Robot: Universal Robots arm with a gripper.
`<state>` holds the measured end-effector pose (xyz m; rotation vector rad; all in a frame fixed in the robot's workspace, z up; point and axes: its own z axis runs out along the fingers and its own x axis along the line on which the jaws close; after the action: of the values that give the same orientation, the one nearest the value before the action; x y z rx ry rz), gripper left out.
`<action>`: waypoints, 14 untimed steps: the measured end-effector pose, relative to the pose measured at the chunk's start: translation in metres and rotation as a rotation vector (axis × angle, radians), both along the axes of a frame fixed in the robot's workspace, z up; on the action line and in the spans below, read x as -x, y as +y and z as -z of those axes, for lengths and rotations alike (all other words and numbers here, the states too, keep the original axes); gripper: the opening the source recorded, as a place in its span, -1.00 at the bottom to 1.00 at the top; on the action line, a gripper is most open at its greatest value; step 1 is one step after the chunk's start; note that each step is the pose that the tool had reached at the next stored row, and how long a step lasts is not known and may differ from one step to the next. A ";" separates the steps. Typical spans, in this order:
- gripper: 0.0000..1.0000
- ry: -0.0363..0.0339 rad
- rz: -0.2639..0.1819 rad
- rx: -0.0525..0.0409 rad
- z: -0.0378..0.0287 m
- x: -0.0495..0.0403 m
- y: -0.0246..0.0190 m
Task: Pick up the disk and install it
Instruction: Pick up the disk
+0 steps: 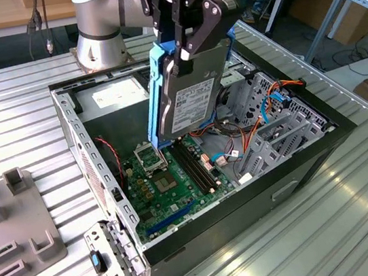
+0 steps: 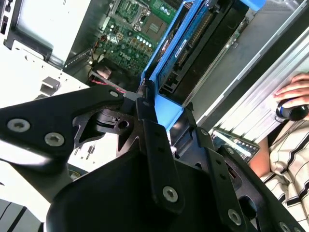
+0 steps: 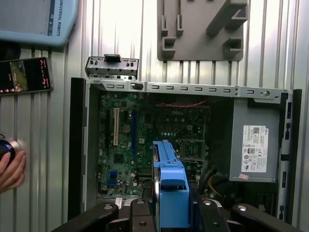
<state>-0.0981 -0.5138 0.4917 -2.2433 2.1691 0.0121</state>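
Note:
The disk (image 1: 192, 96), a flat grey drive with a white label and bright blue rails, hangs on edge above the open computer case (image 1: 74, 136). My black gripper (image 1: 187, 38) is shut on its upper end, well above the green motherboard (image 1: 169, 178). In the second wrist view the fingers (image 2: 149, 125) clamp the blue frame of the disk (image 2: 186, 43). The first wrist view looks down past the blue tab of the disk (image 3: 171, 186) into the case (image 3: 193, 88). The grey drive cage (image 1: 272, 132) with orange and blue cables lies at the exterior view's right inside the case.
A large grey box with a white label (image 3: 253, 147) fills one end of the case. A grey fixture plate (image 1: 12, 234) lies on the ribbed metal table at the exterior view's left. A person's hand (image 3: 10, 169) rests near a phone (image 3: 24, 75) beside the case.

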 end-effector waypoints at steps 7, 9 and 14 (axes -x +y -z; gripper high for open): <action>-0.26 0.0000 0.000 0.0001 0.0003 -0.0093 -0.0059; -0.26 -0.0001 0.000 0.0000 0.0005 -0.0094 -0.0127; -0.26 0.0000 0.000 0.0000 0.0005 -0.0094 -0.0162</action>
<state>-0.0887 -0.5300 0.4912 -2.2434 2.1691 0.0120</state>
